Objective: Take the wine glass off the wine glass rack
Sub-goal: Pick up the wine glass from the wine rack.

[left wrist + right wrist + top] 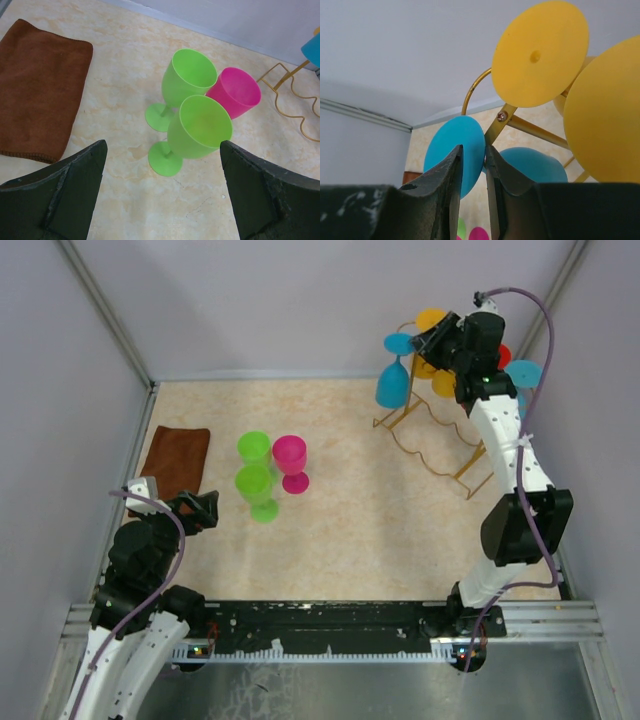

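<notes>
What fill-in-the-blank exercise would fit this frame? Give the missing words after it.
1. On the table stand two green glasses and one ____ glass.
2. The left gripper has its jaws ____.
3. In the top view the brown cloth lies to the ____ of the glasses.
4. The right gripper is up at the golden wire ____.
Missing words: pink; open; left; rack.

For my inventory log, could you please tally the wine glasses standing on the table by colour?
Green glasses: 2
Pink glass: 1
Total: 3
</notes>
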Tool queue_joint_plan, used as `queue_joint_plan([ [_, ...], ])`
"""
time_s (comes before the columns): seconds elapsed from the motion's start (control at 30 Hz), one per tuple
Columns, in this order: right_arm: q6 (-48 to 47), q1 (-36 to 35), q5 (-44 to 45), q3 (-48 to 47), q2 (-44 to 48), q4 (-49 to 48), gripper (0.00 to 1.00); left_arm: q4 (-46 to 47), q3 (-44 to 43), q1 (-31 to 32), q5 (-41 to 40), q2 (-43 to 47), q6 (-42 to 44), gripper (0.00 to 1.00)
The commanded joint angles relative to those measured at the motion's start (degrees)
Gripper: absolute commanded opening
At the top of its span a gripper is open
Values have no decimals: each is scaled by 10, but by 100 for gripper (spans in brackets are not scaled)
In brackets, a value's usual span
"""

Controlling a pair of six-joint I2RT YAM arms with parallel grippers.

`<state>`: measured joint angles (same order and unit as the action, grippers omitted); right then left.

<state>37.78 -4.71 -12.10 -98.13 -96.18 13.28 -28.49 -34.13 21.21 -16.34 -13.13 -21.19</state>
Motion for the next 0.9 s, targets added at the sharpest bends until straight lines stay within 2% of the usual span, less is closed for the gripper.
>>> queue_joint_plan([
  [0.0,55,10,-12,26,11,-51,25,9,-1,-1,7,-3,3,99],
  [0.27,123,27,-35,61,39,-92,20,10,-1,-2,9,-5,3,99],
  [0.87,148,33,-84,62,34,-91,18,9,-1,-2,9,-5,3,99],
])
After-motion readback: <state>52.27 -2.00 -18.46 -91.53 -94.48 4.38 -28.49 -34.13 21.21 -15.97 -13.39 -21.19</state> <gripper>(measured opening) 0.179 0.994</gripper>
